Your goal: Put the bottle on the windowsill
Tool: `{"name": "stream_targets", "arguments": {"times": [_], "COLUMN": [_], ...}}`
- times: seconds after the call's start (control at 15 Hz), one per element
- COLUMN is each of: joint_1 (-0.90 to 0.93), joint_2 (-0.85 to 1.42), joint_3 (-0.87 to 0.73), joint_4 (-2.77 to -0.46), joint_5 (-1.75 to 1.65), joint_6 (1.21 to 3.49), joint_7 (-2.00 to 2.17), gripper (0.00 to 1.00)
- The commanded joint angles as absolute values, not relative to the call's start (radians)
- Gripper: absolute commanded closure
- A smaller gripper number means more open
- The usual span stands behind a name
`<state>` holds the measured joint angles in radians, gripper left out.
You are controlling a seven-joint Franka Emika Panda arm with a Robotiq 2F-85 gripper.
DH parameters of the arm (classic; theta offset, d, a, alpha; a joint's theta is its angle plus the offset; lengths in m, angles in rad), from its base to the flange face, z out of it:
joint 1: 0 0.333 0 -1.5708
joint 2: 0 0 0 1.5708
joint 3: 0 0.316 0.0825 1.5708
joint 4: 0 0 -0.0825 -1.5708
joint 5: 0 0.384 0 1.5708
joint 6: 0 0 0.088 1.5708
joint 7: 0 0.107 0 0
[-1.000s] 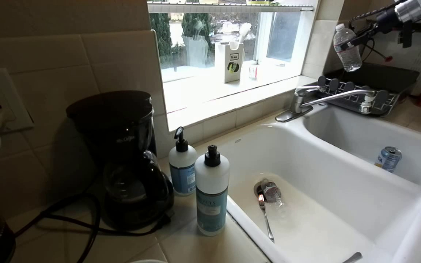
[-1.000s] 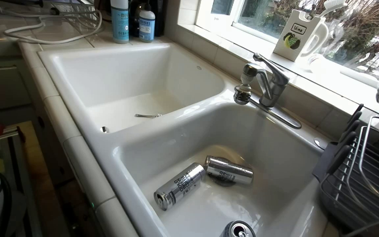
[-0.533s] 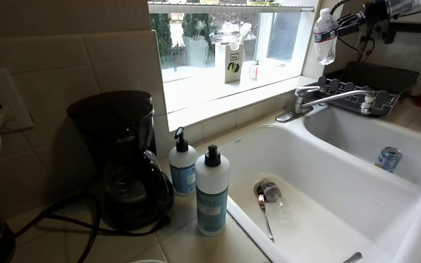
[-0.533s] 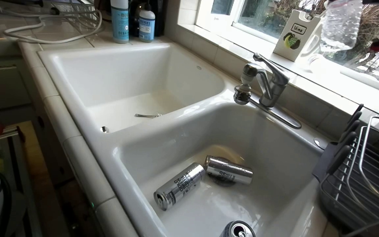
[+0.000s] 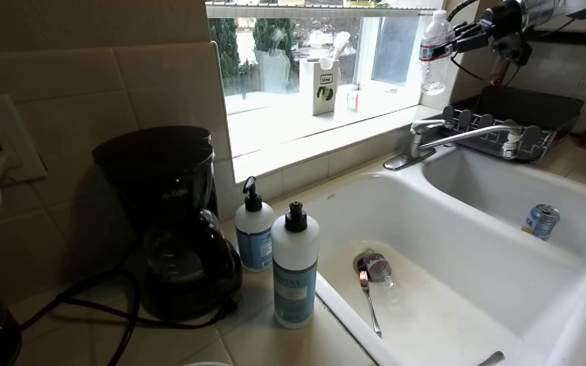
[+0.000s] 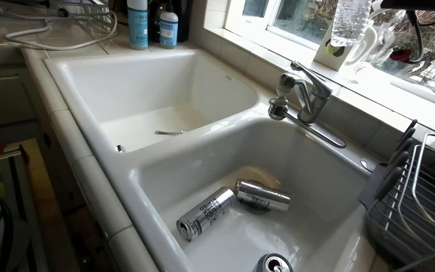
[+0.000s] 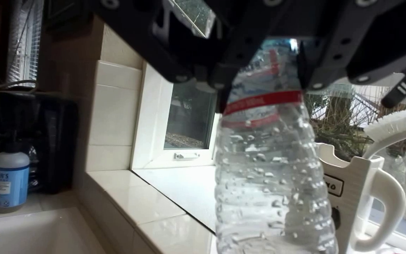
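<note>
End effector (image 7: 263,86): black, angular, jointed
Screws (image 7: 317,85): round heads, grey against the black
Holes (image 7: 337,56): small, dark, in pairs
Wrist collar (image 5: 538,11): silver, metallic
Arm (image 5: 577,6): pale, smooth shell
Upper cable (image 5: 460,7): thick, black
Lower cable (image 6: 416,32): black, slimmer
Cable fitting (image 6: 400,55): red

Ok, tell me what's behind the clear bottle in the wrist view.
Behind the bottle: the windowsill, the window and a white pitcher. The pitcher's left part can't be made out through the bottle.

Both exterior views overlook the sink (image 5: 496,223) from opposite ends; close by the hand (image 7: 263,84), the wrist view faces the window (image 7: 190,120).
</note>
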<state>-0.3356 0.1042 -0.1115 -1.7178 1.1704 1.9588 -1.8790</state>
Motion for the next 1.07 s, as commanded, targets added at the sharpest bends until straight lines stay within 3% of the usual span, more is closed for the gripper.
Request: {"name": "stream_targets", "arguments": {"times": [0.0, 0.6, 1.0], "joint_1": [-0.303, -0.192, -0.155], "joint_2": [0.134, 0.429, 0.603], "joint_3": [-0.142, -0.048, -0.006], "joint_4": [-1.685, -1.433, -1.235], "joint_5": [1.210, 1.308, 1.317], "joint_6": [1.908, 1.621, 1.647], "joint_7": [-1.929, -1.976, -1.913], "gripper": [0.88, 0.88, 0.88]}}
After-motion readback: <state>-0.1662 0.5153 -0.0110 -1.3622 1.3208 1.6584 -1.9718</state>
